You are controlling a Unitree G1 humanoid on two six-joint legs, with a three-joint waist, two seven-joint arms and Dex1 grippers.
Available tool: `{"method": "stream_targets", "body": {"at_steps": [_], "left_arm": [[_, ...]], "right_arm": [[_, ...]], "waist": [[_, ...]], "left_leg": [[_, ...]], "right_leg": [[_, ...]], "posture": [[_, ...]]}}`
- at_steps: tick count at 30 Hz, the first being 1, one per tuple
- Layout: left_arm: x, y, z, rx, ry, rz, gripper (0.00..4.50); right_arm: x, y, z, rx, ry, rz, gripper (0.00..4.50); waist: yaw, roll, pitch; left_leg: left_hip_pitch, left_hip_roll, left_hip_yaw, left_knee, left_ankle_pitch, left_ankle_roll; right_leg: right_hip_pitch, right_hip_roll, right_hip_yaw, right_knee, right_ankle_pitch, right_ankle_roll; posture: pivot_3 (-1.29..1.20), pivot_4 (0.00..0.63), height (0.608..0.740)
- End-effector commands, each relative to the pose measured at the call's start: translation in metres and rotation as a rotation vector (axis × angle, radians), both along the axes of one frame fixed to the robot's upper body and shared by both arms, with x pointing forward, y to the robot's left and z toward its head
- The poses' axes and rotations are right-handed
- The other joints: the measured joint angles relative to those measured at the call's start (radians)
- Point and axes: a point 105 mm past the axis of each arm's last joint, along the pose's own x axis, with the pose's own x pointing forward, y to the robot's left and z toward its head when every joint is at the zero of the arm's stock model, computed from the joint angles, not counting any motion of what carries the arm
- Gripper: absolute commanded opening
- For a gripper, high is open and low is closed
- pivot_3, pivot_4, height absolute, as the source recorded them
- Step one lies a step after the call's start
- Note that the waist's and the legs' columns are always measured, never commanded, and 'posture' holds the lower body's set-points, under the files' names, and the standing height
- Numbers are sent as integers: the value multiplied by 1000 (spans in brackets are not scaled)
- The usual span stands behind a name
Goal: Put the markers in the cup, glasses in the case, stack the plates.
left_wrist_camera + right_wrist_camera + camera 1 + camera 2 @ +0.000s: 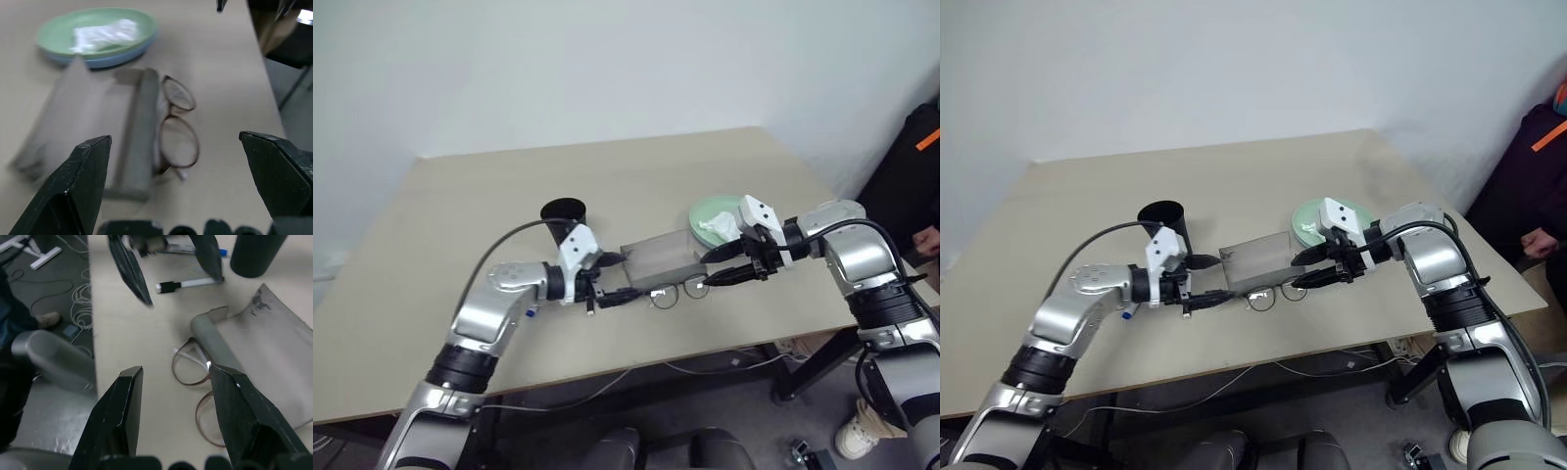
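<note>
Closing from both sides with our left end effector wide open and right end effector part open, both empty, we risk bending the round wire-framed glasses (681, 291) lying against the grey felt case (661, 259), or colliding.

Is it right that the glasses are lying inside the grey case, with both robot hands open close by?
Not quite. The glasses lie on the table beside the grey case, against its near edge, not inside it; the left wrist view shows this. The rest holds: the left gripper and right gripper are close by, jaws open.
</note>
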Motion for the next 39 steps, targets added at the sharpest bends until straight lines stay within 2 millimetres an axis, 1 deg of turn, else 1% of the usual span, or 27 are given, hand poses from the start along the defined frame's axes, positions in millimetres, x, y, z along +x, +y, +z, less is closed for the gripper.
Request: {"method": "stream_targets", "body": {"at_steps": [1,7,13,22,28,31,33,34,38,39], "left_arm": [[4,-19,9,10,-45,-94,4500],[12,-45,6,19,-43,-168,4500],[17,-58,-3,50,-37,-211,4500],[20,-65,-21,113,-12,-247,4500],[20,-68,-25,125,3,-267,4500],[19,-69,-27,134,7,-277,3884],[19,-70,-27,135,9,-281,3280],[19,-70,-27,136,10,-283,2871],[19,-73,-27,145,6,-292,1482],[20,-73,-26,146,1,-292,1482]], "right_arm": [[-7,-5,8,-11,-27,26,2315],[-14,-22,5,-50,-22,-4,2315],[-14,-29,7,-54,-35,-46,2315],[-16,-32,6,-51,-42,-82,2315],[-14,-34,4,-53,-50,-107,2315],[-14,-33,3,-51,-52,-110,2350],[-13,-33,2,-51,-54,-114,2350],[-13,-33,2,-51,-55,-116,2350],[-12,-32,0,-51,-57,-119,2350],[-12,-32,0,-52,-57,-119,2350]], "waist": [[0,0,0],[0,-1,1],[-1,-2,1],[0,-3,1],[0,-3,2],[0,-3,2],[0,-3,2],[0,-3,2],[0,-3,2],[0,-3,2]], "left_leg": [[0,0,0,1,0,0],[-2,0,0,2,-1,2],[-2,0,1,4,-2,3],[-5,-1,1,8,-3,5],[-5,0,1,8,-3,5],[-5,0,1,8,-3,5],[-5,0,1,8,-3,5],[-5,0,1,8,-3,5],[-5,-1,1,8,-3,5],[-5,-1,1,8,-3,5]], "right_leg": [[0,0,0,0,0,0],[0,-1,-1,0,0,1],[0,-1,0,0,0,1],[0,-1,-1,-1,1,4],[0,-1,-1,-1,1,4],[0,-1,-1,-1,1,4],[0,-1,-1,-1,1,4],[0,-1,-1,-1,1,4],[0,-1,-1,-2,1,4],[0,-1,-1,-2,1,4]], "posture": [[0,0,740],[0,0,740],[0,0,740],[0,0,740],[0,0,740],[0,0,740],[0,0,740],[0,0,740],[0,0,740],[0,0,740]]}}
